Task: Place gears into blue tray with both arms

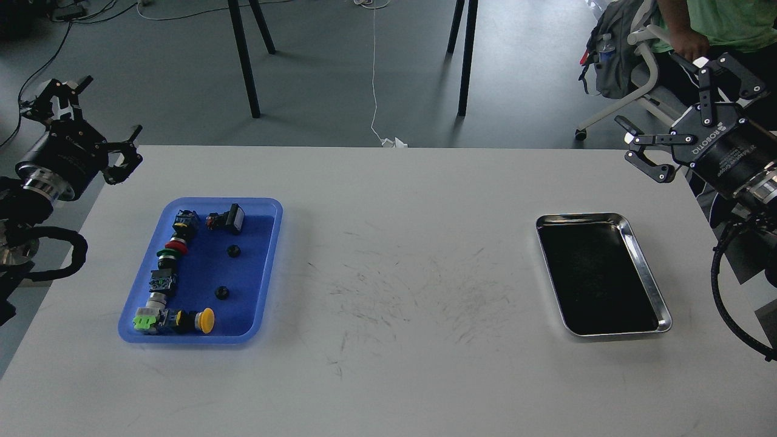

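Your two gears, small black round knobs, lie in the blue tray [267, 255]: the upper gear [234, 250] mid-tray, the lower gear [222, 293] nearer you, well apart. Push-button switches [173, 273] line the tray's left side. The tray sits left on the white table [394, 273]; a steel tray [658, 303] sits right. Your left gripper [100, 118] and right gripper [674, 109] hang off the table's far corners, fingers spread wide, holding nothing.
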{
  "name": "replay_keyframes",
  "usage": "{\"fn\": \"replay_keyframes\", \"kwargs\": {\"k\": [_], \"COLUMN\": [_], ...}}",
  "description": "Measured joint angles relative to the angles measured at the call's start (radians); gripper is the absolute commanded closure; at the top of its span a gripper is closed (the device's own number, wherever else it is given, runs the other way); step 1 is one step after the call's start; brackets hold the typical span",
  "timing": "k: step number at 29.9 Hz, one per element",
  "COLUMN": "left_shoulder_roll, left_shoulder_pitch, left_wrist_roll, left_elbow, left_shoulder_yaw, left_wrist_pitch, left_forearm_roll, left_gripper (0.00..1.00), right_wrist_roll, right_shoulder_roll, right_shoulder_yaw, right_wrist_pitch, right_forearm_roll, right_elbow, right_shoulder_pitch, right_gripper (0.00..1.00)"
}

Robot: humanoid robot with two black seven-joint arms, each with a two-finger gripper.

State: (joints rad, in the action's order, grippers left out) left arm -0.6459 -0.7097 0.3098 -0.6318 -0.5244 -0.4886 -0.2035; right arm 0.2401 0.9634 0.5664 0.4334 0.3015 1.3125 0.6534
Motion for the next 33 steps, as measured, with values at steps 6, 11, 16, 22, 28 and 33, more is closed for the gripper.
{"fn": "replay_keyframes", "kwargs": {"k": [6, 11, 16, 22, 28, 33], "left_shoulder_roll": [0.041, 0.061, 0.059, 0.025, 0.014, 0.016], "left_shoulder_pitch": [0.003, -0.007, -0.008, -0.008, -0.018, -0.048], "left_wrist_roll": [0.017, 0.019, 0.018, 0.018, 0.017, 0.019], "left_elbow": [-0.008, -0.01, -0.01, -0.022, -0.031, -0.033], "left_shoulder_yaw": [0.008, 0.012, 0.012, 0.012, 0.011, 0.001], "left_wrist_pitch": [0.0, 0.0, 0.0, 0.0, 0.0, 0.0], "left_forearm_roll": [-0.001, 0.013, 0.016, 0.016, 0.019, 0.019], "left_gripper": [0.02, 0.02, 0.02, 0.02, 0.02, 0.02], "right_wrist_roll": [0.0, 0.002, 0.004, 0.004, 0.014, 0.023], "right_shoulder_roll": [-0.02, -0.041, -0.046, -0.042, -0.048, -0.069], "right_shoulder_yaw": [0.01, 0.013, 0.009, 0.012, 0.015, 0.022], "right_wrist_pitch": [0.01, 0.036, 0.037, 0.036, 0.036, 0.022], "right_forearm_roll": [0.009, 0.004, 0.002, 0.002, 0.002, 0.003], "right_elbow": [0.002, -0.002, -0.003, -0.001, 0.001, -0.002], "right_shoulder_pitch": [0.0, 0.001, -0.007, -0.009, -0.012, -0.012], "right_gripper": [0.02, 0.02, 0.02, 0.02, 0.02, 0.02]}}
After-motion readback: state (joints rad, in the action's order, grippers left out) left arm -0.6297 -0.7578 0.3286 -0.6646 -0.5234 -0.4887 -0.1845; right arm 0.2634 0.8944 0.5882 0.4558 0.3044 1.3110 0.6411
